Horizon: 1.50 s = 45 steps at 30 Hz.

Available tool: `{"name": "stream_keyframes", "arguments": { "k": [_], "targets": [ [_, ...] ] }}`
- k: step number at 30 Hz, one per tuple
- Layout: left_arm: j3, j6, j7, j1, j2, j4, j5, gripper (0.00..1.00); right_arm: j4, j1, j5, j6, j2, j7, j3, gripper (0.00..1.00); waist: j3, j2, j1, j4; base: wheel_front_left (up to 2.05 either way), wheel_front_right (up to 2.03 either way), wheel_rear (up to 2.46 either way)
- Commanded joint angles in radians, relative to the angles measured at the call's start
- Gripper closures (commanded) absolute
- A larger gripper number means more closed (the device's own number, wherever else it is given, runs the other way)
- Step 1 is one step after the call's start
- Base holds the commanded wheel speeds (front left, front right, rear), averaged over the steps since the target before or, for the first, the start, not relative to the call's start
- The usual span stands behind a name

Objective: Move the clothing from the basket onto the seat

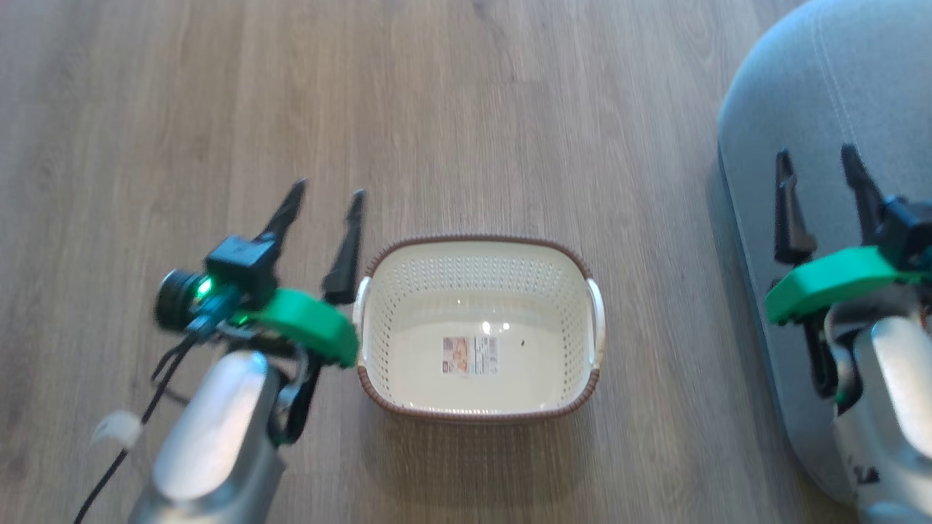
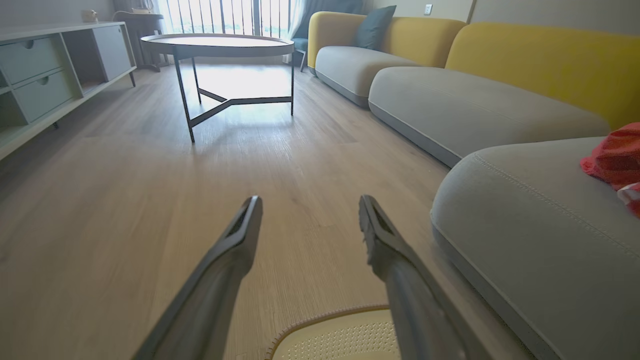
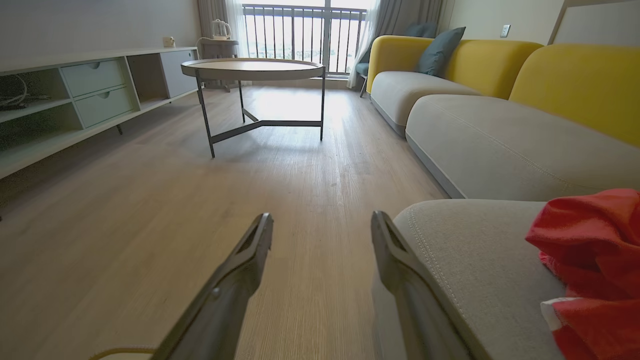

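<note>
- The clothing (image 3: 595,240), red with a white edge, is seen heaped on the seat (image 3: 475,260).
- The basket (image 1: 408,291) is set on the wooden floor (image 1: 510,109), with its paper label (image 1: 470,355) uncovered.
- The left gripper (image 1: 328,191) is held released, nothing grasped, just beside the basket's handle.
- The right gripper (image 1: 815,153) is likewise spread, nothing grasped, over the seat's edge.

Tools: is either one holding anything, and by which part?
Nothing is held. The left tool and right tool are open and empty; the clothing lies on the seat.
</note>
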Motion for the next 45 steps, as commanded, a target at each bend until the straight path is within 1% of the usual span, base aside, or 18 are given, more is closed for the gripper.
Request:
{"name": "stream_keyframes", "arguments": {
  "k": [1, 7, 8, 10, 16, 23, 31, 38, 45],
  "targets": [
    [0.087, 0.021, -0.005, 0.015, 0.019, -0.032, 0.025, 0.0, -0.04, 0.023, 0.009, 0.007, 0.006, -0.012, 0.019, 0.0, -0.037, -0.0001, 0.0001, 0.021, 0.0, 0.0, 0.0],
    [0.244, 0.054, -0.005, 0.147, 0.006, -0.047, 0.068, 0.0, -0.053, 0.092, 0.016, 0.007, 0.033, -0.012, 0.042, 0.0, -0.085, -0.0001, 0.0001, 0.024, 0.0, 0.0, 0.0],
    [0.29, 0.065, -0.005, 0.188, -0.001, -0.056, 0.086, 0.0, -0.056, 0.113, 0.018, 0.007, 0.04, -0.012, 0.057, 0.0, -0.095, -0.0001, 0.0001, 0.021, 0.0, 0.0, 0.0],
    [0.328, 0.073, -0.005, 0.227, -0.012, -0.073, 0.106, 0.0, -0.063, 0.134, 0.013, 0.007, 0.045, -0.012, 0.07, 0.0, -0.102, -0.0001, 0.0001, 0.018, 0.0, 0.0, 0.0],
    [0.405, 0.077, -0.005, 0.323, -0.041, -0.108, 0.156, 0.0, -0.074, 0.2, 0.006, 0.007, 0.057, -0.012, 0.09, 0.0, -0.125, -0.0001, 0.0001, 0.011, 0.0, 0.0, 0.0],
    [0.448, 0.055, -0.005, 0.381, -0.061, -0.143, 0.184, 0.0, -0.088, 0.24, -0.003, 0.007, 0.078, -0.012, 0.075, 0.0, -0.145, -0.0001, 0.0001, 0.002, 0.0, 0.0, 0.0],
    [0.474, 0.042, -0.005, 0.42, -0.073, -0.181, 0.194, 0.0, -0.098, 0.267, -0.016, 0.007, 0.099, -0.012, 0.048, 0.0, -0.168, -0.0001, 0.0001, -0.006, 0.0, 0.0, 0.0],
    [0.48, 0.019, -0.005, 0.427, -0.075, -0.173, 0.179, 0.0, -0.098, 0.279, -0.022, 0.007, 0.114, -0.012, 0.031, 0.0, -0.172, -0.0001, 0.0001, -0.012, 0.0, 0.0, 0.0],
    [0.47, 0.016, -0.005, 0.429, -0.076, -0.167, 0.163, 0.0, -0.092, 0.278, -0.024, 0.007, 0.12, -0.012, 0.03, 0.0, -0.167, -0.0001, 0.0001, -0.016, 0.0, 0.0, 0.0]
  ]
}}
